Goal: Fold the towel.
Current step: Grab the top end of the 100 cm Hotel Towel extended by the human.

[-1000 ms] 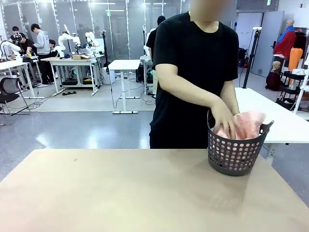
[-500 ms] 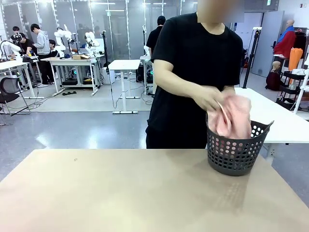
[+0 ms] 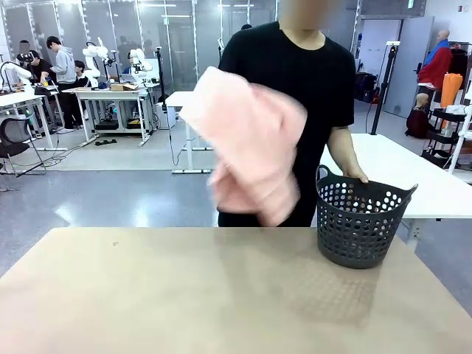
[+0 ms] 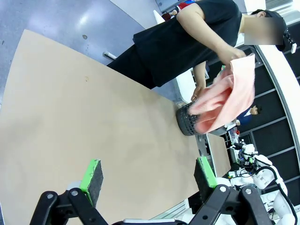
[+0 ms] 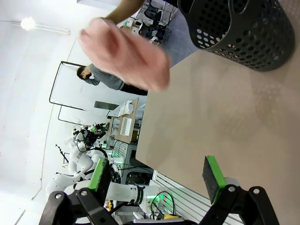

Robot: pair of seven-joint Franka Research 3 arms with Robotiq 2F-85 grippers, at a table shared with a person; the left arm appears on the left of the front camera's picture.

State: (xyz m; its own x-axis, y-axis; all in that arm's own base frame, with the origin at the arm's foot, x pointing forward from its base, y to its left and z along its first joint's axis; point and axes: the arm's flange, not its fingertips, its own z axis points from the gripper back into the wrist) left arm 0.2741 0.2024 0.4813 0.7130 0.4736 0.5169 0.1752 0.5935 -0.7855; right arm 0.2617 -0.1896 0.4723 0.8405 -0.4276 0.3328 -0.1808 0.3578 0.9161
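**The towel [image 3: 251,144] held aloft by the person, beside the basket [image 3: 361,228].**
The towel is seen bunched in the air near the far edge of the bench [image 3: 184,295], not laid on it; the left end effector [image 4: 148,174] and the right end effector [image 5: 157,177] are both held with jaws wide apart, nothing between them. The cloth is judged light, limp and unbreakable, its terry pile unlikely to slip; a hold is best taken at the hemmed corners once it is spread flat.
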